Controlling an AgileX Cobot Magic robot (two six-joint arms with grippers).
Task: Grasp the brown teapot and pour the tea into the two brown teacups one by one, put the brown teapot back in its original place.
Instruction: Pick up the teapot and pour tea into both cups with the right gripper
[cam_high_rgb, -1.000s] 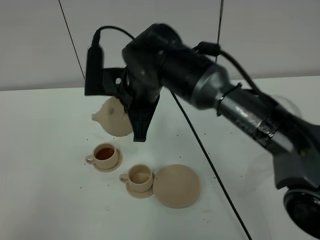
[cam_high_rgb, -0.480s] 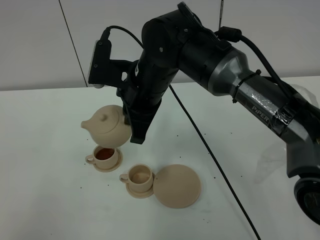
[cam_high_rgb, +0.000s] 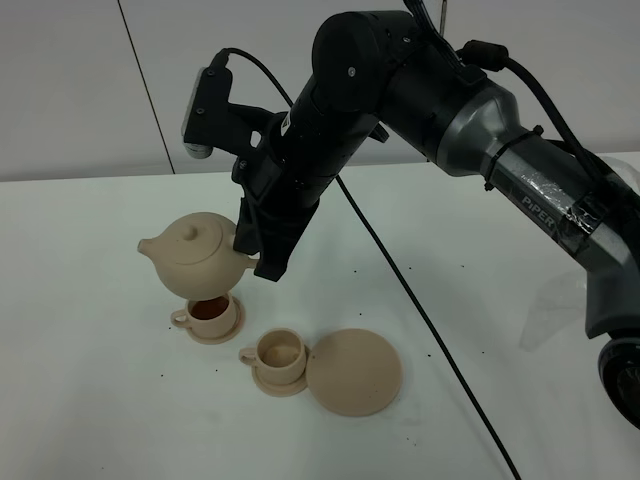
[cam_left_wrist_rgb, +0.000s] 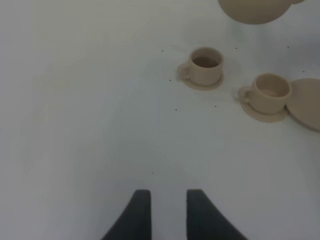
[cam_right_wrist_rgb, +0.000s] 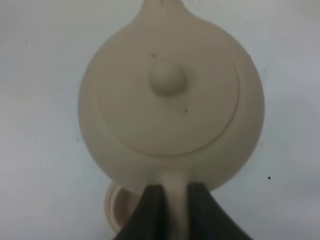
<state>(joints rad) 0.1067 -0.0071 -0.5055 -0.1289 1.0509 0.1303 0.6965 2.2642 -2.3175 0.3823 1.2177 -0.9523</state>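
Observation:
The brown teapot hangs level above the table with its spout pointing left, just over the left teacup, which holds reddish tea. My right gripper is shut on the pot's loop handle; the right wrist view shows the lid and knob from above, with the handle pinched in the gripper. The second teacup stands on its small saucer to the right. Beside it lies the wide round saucer, bare. My left gripper hovers low over the table with a narrow gap and nothing in it.
A black cable runs diagonally across the white table right of the saucer. The large right arm reaches over the table's middle. A clear plastic object lies at the far right.
The teapot has tipped back from its tilt to level and shifted left and slightly lower. The right arm's upper part has risen and swung back.

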